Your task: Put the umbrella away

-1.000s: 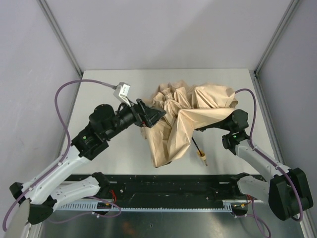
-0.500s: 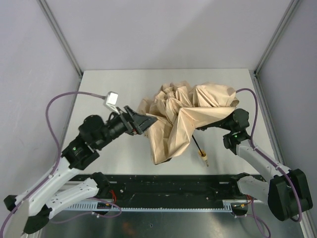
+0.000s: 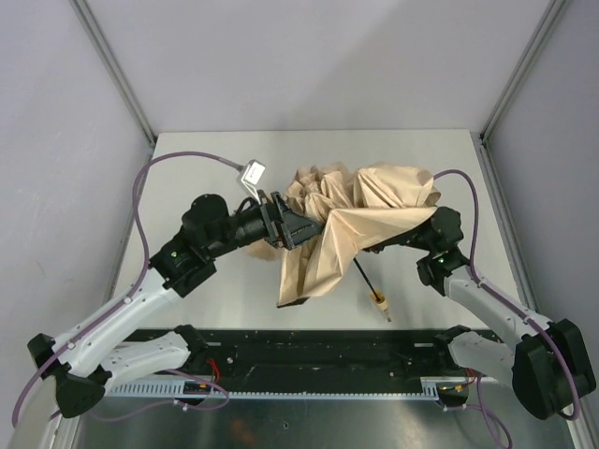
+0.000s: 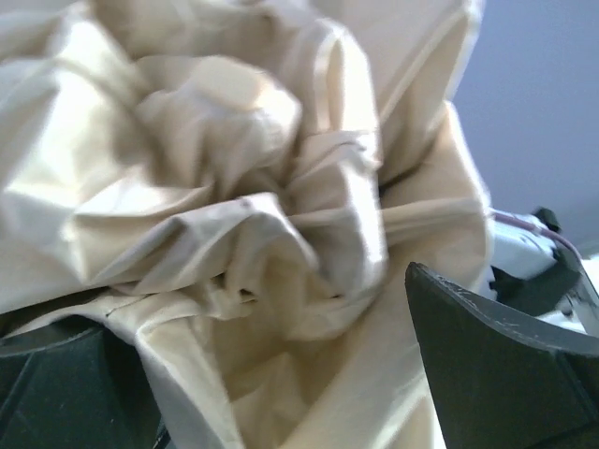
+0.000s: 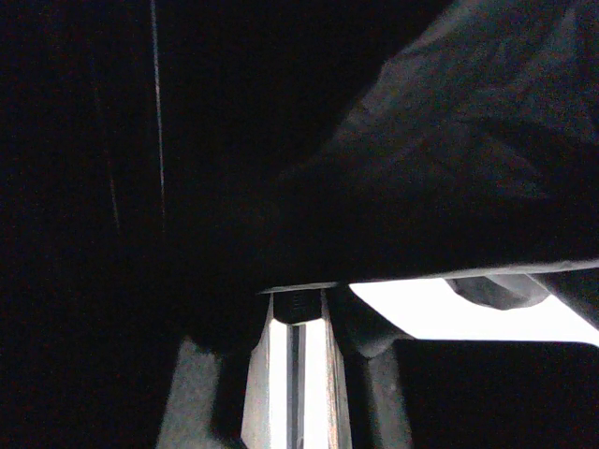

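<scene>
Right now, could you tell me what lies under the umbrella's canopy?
The black shaft and tan handle stick out from beneath the canopy toward the near edge. The right tool reaches under the fabric and is hidden from above; whether it grips anything is covered.

You had the umbrella point(image 3: 351, 220) plain beige all over, no print, folds shading to darker tan. Its shaft point(image 3: 363, 278) was thin black and its handle point(image 3: 381, 301) tan. The counter point(image 3: 206, 159) was off-white, no pattern. Your left arm point(image 3: 131, 309) and right arm point(image 3: 487, 299) were white on the lower links, black at the joints. The cables point(image 3: 187, 155) were purple. The left fingers point(image 4: 496, 374) were dark charcoal with pale scuffs. The walls point(image 3: 56, 140) were pale lilac-grey, the posts point(image 3: 112, 65) grey metal, the near rail point(image 3: 318, 351) black. Your right wrist view was mostly black shadow with a white strip.
</scene>
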`<action>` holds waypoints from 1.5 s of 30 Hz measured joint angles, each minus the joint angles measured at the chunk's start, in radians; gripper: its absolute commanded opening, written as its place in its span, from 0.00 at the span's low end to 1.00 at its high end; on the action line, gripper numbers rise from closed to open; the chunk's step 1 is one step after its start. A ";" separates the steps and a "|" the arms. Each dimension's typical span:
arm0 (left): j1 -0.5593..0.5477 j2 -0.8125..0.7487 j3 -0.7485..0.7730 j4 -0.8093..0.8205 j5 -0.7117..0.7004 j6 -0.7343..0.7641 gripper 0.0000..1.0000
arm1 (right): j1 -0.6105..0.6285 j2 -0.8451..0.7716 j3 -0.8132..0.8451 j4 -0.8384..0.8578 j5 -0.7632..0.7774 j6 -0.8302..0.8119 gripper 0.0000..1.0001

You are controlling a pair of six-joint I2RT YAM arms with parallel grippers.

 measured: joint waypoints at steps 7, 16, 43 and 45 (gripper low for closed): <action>0.001 -0.023 -0.019 0.176 0.091 0.068 0.99 | 0.019 0.000 0.000 0.010 0.015 0.016 0.00; 0.001 -0.045 -0.030 0.154 -0.002 0.077 0.99 | 0.046 -0.012 0.000 -0.002 0.032 0.018 0.00; 0.017 0.115 0.083 0.111 -0.126 0.046 0.63 | 0.192 -0.039 0.097 -0.332 0.195 -0.182 0.00; 0.017 0.131 0.083 0.109 -0.141 0.044 0.44 | 0.198 -0.039 0.103 -0.365 0.210 -0.203 0.00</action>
